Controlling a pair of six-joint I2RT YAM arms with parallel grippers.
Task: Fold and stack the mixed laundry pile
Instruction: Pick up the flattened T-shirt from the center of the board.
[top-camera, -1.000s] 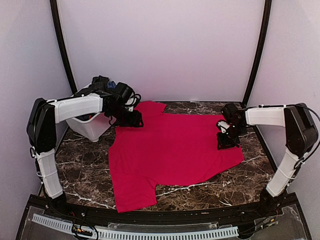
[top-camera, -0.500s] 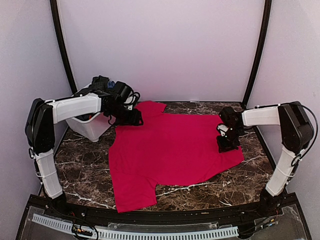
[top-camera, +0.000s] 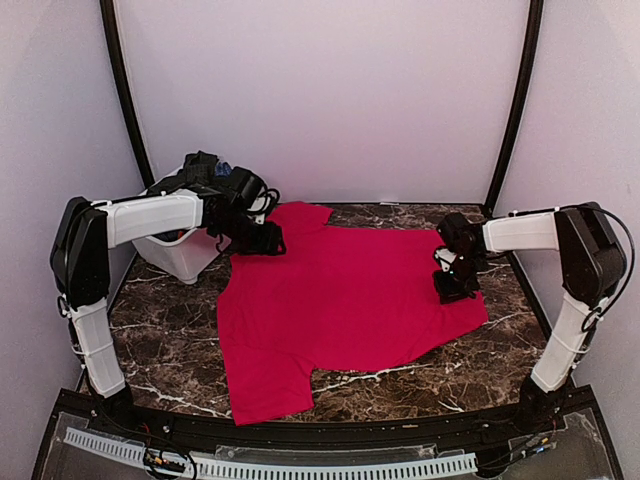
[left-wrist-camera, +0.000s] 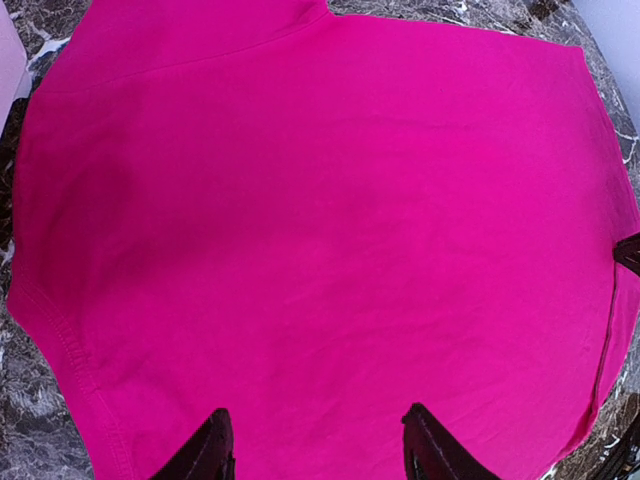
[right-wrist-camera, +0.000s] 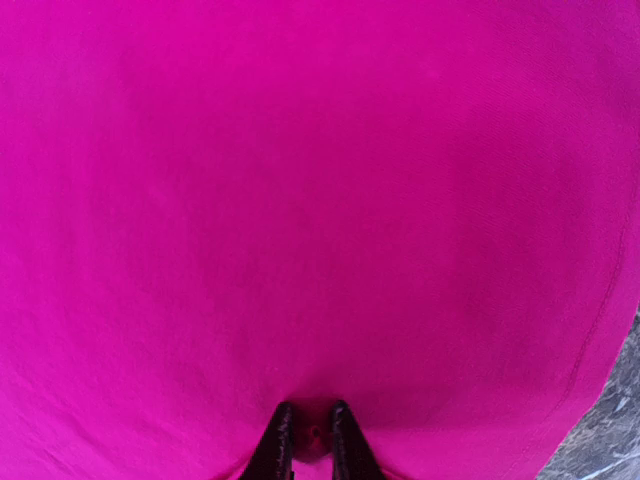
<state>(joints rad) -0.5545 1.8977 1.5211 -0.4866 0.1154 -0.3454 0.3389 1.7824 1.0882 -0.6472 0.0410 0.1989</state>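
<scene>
- Right now the red cloth (top-camera: 340, 300) is a short-sleeved tee spread flat on the surface (top-camera: 160, 330), a dark marble-look top with white veins.
- One sleeve lies just beside the white bin (top-camera: 185, 255); the body runs away from the bin across the surface.
- Fabric is a smooth matte knit with a stitched hem along the edges (left-wrist-camera: 70, 350) and only faint wrinkles.
- The bin is rectangular plastic with dark clothes (top-camera: 205, 168) and a bit of blue heaped above its rim.
- Left claw (top-camera: 262, 240) is just beside the bin, over the tee's nearest shoulder. Fingers are about half open with nothing between them (left-wrist-camera: 318, 445).
- Right claw (top-camera: 455, 288) is at the tee's edge farthest from the bin. Its black fingers are almost together, pinching a small nub of red cloth (right-wrist-camera: 312, 430), with creases fanning out from the pinch.
</scene>
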